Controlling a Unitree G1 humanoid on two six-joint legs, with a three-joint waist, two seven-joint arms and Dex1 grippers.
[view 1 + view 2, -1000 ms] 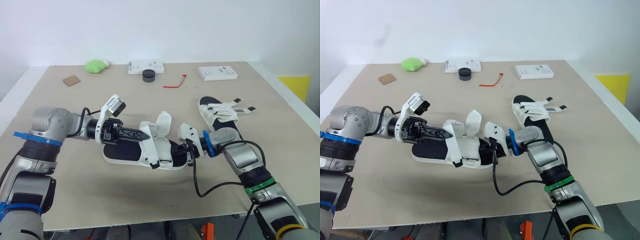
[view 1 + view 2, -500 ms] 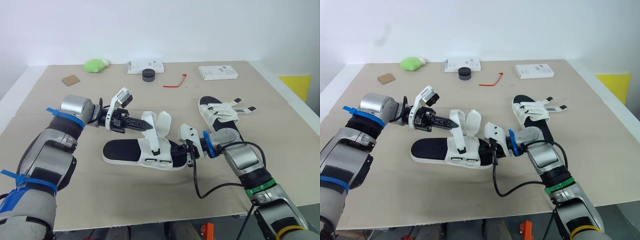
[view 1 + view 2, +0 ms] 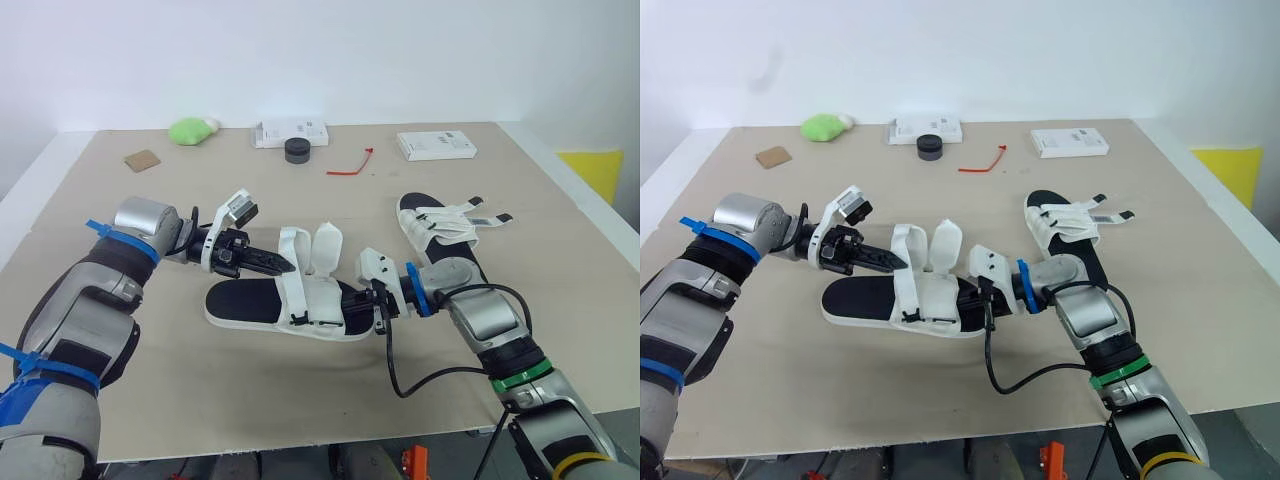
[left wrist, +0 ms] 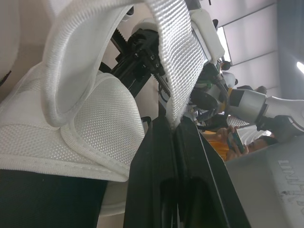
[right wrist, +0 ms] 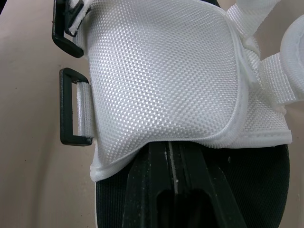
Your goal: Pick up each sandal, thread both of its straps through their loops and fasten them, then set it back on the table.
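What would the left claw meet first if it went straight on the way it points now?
The left claw, shut on the strap, would likely meet the sandal's white mesh upper first; depth is unclear.

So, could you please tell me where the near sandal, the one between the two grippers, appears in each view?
Left eye view: the near sandal lies at the centre.
Right eye view: it sits slightly left of centre.
Left wrist view: it is seen close up, past the black fingers.
Right wrist view: it is again close up, beside the fingers.
Shared landmark: its white mesh flap.
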